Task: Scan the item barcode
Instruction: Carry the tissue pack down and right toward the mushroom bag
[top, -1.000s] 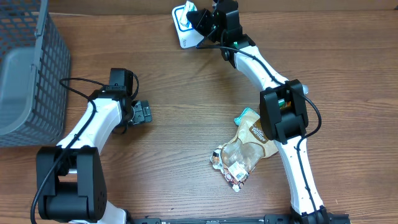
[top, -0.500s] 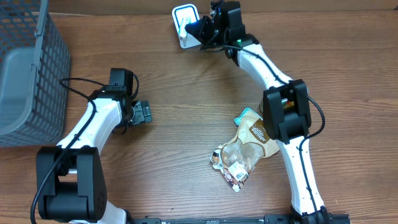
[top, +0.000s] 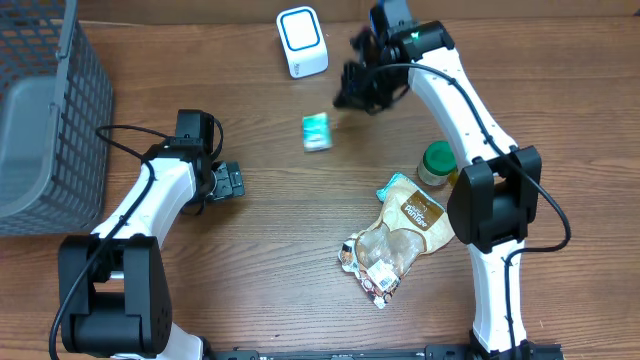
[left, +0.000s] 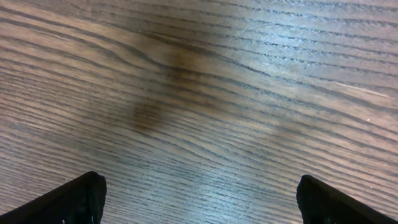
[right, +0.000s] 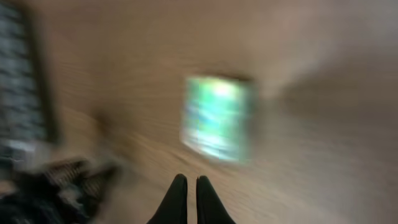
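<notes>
The counter shows its far edge along the top of the overhead view, and the white scanner with its blue ring stands close to that edge. A grey mesh basket fills the far left corner and runs out of view on two sides; a paler grey shape sits inside it, but what it is cannot be told. The widest bare wood lies on the right, beyond the right arm. There is also open wood between the left hand and the teal packet. That packet is nearer than the scanner, well apart from it and a little to its right. It is clear of both hands and too blurred to tell whether it lies flat. The right hand hangs between scanner and packet, off to the right. In its wrist view its fingers are pressed together with nothing between them, and the packet is a smeared green patch beyond the tips. The left hand is spread wide over bare wood grain, grasping nothing. A green-lidded jar stands upright just beside the right arm, touching the top of the pouches; its contents are hidden.
</notes>
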